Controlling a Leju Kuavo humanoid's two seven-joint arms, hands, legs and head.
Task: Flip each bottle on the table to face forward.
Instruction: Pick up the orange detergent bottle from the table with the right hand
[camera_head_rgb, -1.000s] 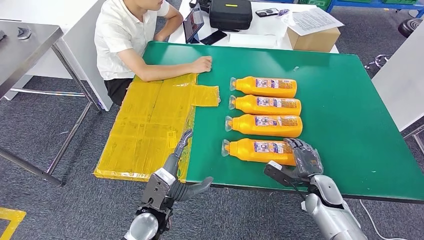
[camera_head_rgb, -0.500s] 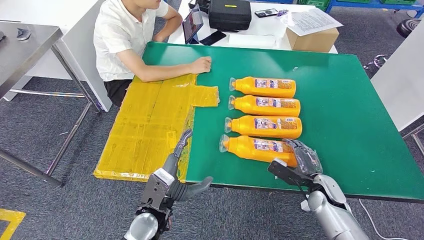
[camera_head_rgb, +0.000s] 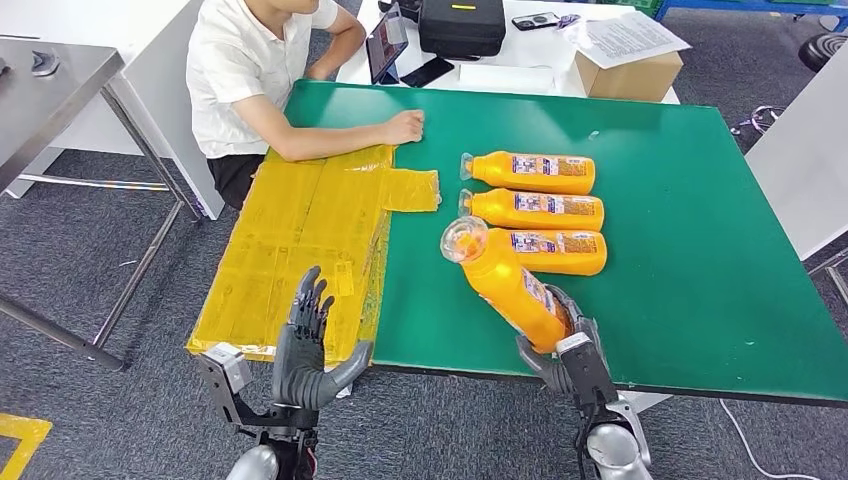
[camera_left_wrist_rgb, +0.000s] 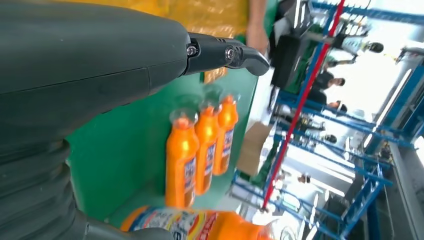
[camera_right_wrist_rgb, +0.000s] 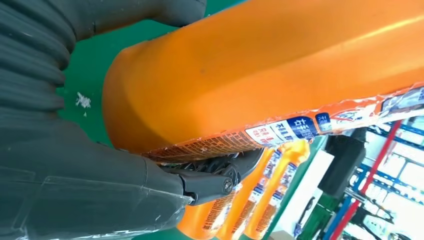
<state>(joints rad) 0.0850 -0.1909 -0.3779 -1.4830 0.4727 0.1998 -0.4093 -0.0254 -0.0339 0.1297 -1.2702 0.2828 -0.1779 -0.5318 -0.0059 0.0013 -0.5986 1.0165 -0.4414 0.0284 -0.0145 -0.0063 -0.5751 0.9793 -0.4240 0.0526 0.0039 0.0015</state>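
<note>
My right hand (camera_head_rgb: 560, 345) grips the base of an orange bottle (camera_head_rgb: 505, 280) and holds it tilted up off the green table (camera_head_rgb: 690, 250), its clear cap toward the far left. The right wrist view has this bottle (camera_right_wrist_rgb: 280, 75) close up against my thumb (camera_right_wrist_rgb: 100, 190). Three more orange bottles lie in a row on their sides, caps to the left: the far one (camera_head_rgb: 530, 172), the middle one (camera_head_rgb: 535, 210) and the near one (camera_head_rgb: 560, 251). My left hand (camera_head_rgb: 305, 345) is raised at the table's near left edge, fingers spread, holding nothing.
A person in a white shirt (camera_head_rgb: 250, 75) sits at the far left corner with a forearm on the table. Yellow taped sheeting (camera_head_rgb: 300, 240) covers the table's left part. A white table behind carries a black case (camera_head_rgb: 460, 25), a tablet and a cardboard box (camera_head_rgb: 630, 75).
My right hand has lifted the nearest bottle off the table and tilted its cap end upward. My left hand has turned upright with its fingers spread.
</note>
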